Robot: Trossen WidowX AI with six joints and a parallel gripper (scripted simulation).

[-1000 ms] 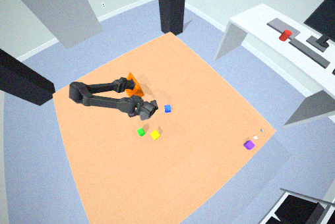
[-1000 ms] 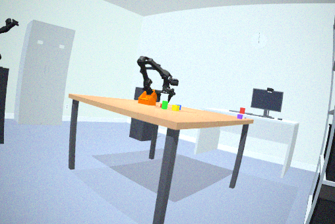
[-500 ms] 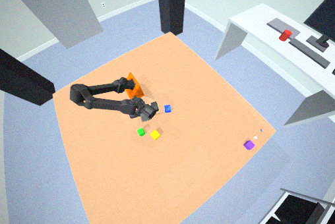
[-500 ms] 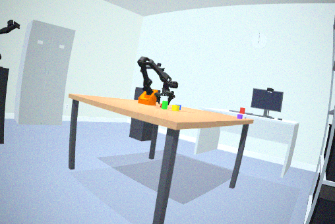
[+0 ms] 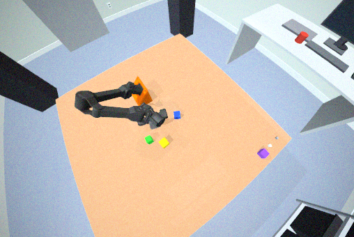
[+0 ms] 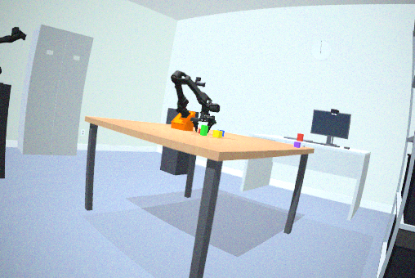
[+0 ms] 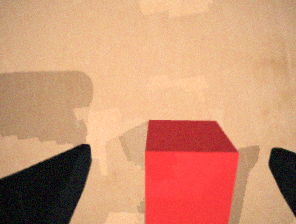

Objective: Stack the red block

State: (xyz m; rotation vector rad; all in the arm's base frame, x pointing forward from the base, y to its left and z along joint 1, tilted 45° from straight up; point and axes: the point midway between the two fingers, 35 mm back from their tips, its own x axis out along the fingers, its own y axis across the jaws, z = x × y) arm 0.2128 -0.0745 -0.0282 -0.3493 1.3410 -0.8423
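Top view: flat matte orange-tan bench (image 5: 209, 187); black jointed arm on orange base (image 5: 142, 93); hand (image 5: 161, 117) poised over bench centre, hiding red block. Small cubes nearby: green tower (image 5: 149, 139), yellow cube (image 5: 164, 142), blue cube (image 5: 177, 114); purple cube (image 5: 263, 153) near right corner.

Exterior view: hand (image 6: 205, 123) low above bench, beside green tower (image 6: 204, 130).

Wrist view: red block (image 7: 190, 172), smooth, sharp-edged, upright on bench, centred between dark fingers; hand spread wide, gripping nothing, fingers apart from block.
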